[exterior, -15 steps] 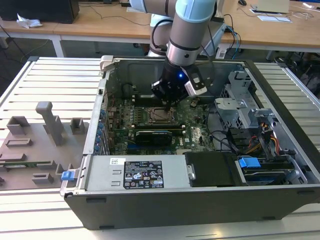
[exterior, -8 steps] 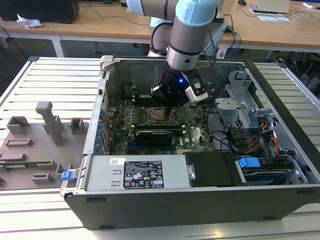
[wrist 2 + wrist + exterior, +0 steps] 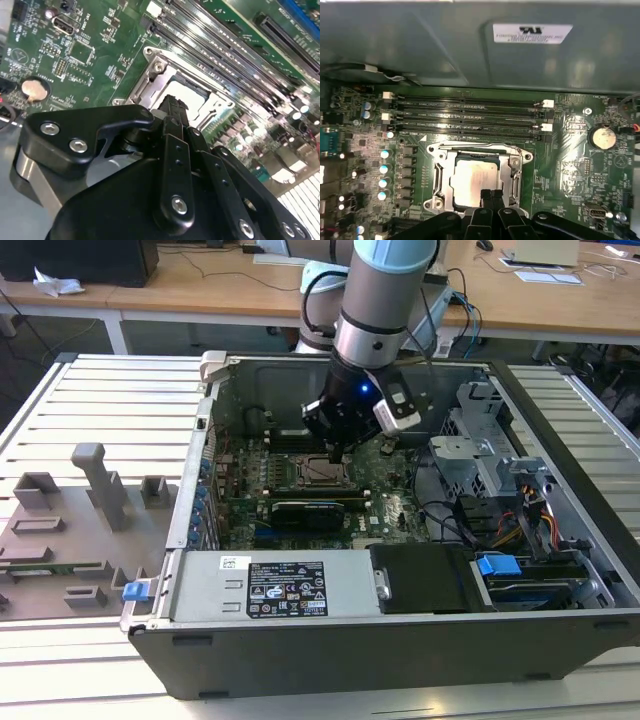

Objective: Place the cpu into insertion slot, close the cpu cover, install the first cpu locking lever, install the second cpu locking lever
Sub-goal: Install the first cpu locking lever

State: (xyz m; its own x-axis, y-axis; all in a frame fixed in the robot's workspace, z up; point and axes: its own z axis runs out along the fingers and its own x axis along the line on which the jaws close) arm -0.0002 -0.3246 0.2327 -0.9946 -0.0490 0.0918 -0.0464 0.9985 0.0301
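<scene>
One open computer case (image 3: 400, 640) lies on the slatted tabletop (image 3: 100, 400), holding one green motherboard (image 3: 570, 145). One robot arm (image 3: 385, 300) reaches down into it. One insertion slot (image 3: 437, 175) sits on the board beside four long memory slots (image 3: 465, 117). One cpu cover (image 3: 515, 172) lies closed as a frame around one cpu (image 3: 472, 180), which is seated in the slot with its pale top showing through the window. The end effector (image 3: 491, 196) has its fingertips drawn together, grasping nothing, at the edge of the cpu. The first wrist view shows the whole socket; the second wrist view shows a coin cell (image 3: 34, 90) past the end effector's body.
</scene>
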